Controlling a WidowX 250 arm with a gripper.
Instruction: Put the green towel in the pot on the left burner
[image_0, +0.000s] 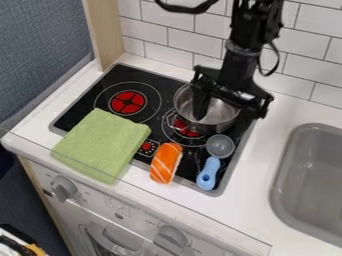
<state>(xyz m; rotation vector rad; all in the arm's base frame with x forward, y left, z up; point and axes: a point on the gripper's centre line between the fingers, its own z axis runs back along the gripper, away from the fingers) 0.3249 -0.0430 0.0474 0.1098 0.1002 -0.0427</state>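
The black gripper (228, 114) hangs over the metal pot (215, 116) at the back right of the stove, its two fingers wide apart. One finger reaches down inside the pot; the other is by its right side. The pot stands over the right part of the stove, partly covering the right burner (184, 127). The green towel (101, 143) lies flat and folded across the stove's front left corner and the counter edge. Behind it, the left burner (127, 102) is uncovered, with a red centre.
An orange and white sushi toy (165, 163) lies at the stove's front edge. Right of it is a blue-handled spoon or ladle (208, 173) with a grey bowl. The grey sink (314, 180) is at the right; a tiled wall (189, 44) stands behind the stove.
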